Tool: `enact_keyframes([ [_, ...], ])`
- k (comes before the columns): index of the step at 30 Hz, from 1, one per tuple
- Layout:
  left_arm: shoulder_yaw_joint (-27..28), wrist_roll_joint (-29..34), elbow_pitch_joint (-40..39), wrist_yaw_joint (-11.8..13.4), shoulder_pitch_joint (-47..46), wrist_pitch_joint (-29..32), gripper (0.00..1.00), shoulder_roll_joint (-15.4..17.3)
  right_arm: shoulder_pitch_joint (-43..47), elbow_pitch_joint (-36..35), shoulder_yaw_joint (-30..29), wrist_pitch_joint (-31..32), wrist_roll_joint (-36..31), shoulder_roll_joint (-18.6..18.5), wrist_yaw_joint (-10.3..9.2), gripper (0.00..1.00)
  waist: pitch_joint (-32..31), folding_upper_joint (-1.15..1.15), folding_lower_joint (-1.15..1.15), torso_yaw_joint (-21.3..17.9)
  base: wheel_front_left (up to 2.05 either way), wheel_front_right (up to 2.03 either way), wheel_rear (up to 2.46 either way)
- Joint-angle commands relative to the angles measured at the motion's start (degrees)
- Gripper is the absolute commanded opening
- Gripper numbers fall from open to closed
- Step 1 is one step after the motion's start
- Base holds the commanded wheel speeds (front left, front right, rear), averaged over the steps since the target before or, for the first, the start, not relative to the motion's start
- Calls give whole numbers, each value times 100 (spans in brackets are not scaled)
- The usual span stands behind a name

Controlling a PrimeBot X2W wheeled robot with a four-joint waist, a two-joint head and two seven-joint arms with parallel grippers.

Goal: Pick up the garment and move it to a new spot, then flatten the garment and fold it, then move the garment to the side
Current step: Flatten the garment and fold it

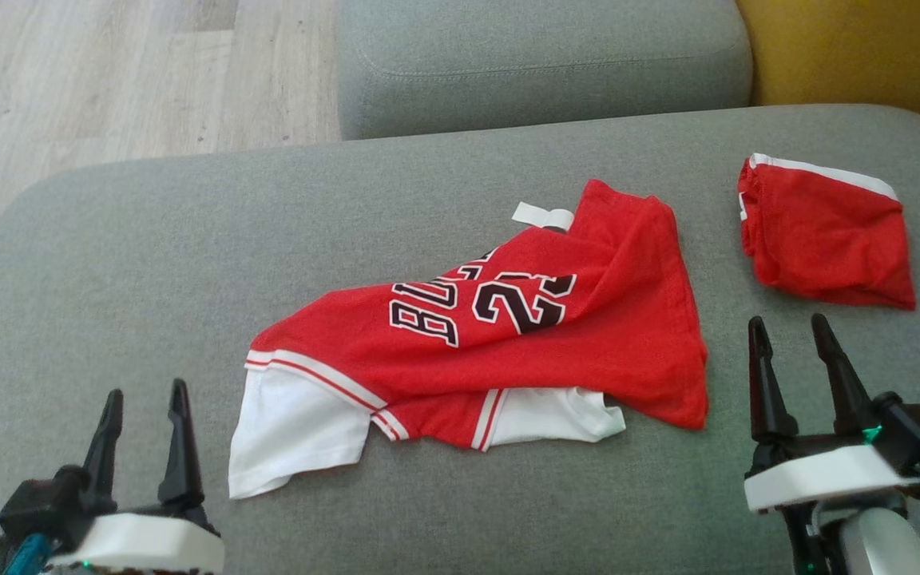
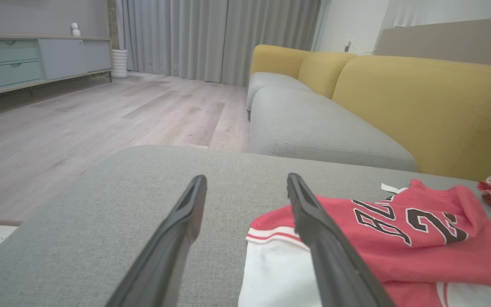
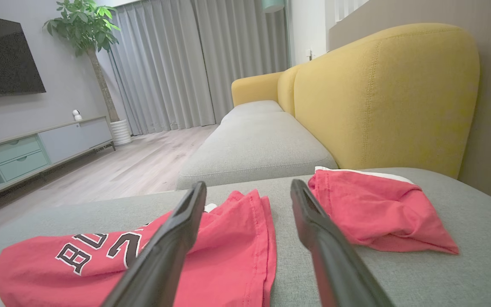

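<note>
1. The garment (image 1: 508,335), a red-and-white numbered jersey, lies rumpled in the middle of the grey sofa cushion (image 1: 148,239).
2. The left gripper (image 1: 147,391) hovers near the garment's white hem, fingers apart and empty.
3. The right gripper (image 1: 788,319), also spread and empty, hovers beside the garment's right edge, near a folded red cloth (image 1: 827,239).

A home living room. Beyond the jaws runs a sofa (image 3: 254,145) with grey seat cushions and yellow backrests (image 3: 382,94). Left of the jaws lies pale wood-plank floor (image 2: 79,123), reaching floor-length grey curtains (image 3: 177,64). Farther left stand a low sideboard (image 2: 36,57) with drawers, a wall-mounted television (image 3: 2,55) and a tall potted plant (image 3: 85,25). A small white camera-like device (image 3: 76,114) sits on the sideboard.
</note>
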Motion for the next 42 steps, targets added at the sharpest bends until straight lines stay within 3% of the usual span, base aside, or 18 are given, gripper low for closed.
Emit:
enact_keyframes([
  [1,330,105,-128,-85,-213,-69,100,-37,-270,-135,125,-75,-21,-119,-4,100,1,0,0,5,0,0,0],
  [10,639,327,114,-471,-240,-70,100,-283,-262,-5,120,-22,4,-94,-4,100,10,0,0,10,0,0,0],
  [14,595,347,434,-604,-232,-44,100,-317,-293,189,115,443,-15,-71,-4,100,29,0,0,16,0,0,0],
  [21,232,335,989,-711,-413,1262,100,-191,-648,743,-28,2062,15,26,-4,100,131,0,0,59,0,0,0],
  [29,-8,269,1310,-762,-805,2204,100,-171,-1167,1286,-6,3118,44,147,-4,100,457,0,0,177,0,0,0],
  [34,-135,283,1665,-752,-1164,2504,100,-166,-1396,1755,-34,3493,64,177,-4,100,622,0,0,282,0,0,0],
  [42,-243,147,2099,-885,-1432,2717,100,-143,-1545,2092,29,3487,181,187,-4,100,757,0,0,294,0,0,0],
])
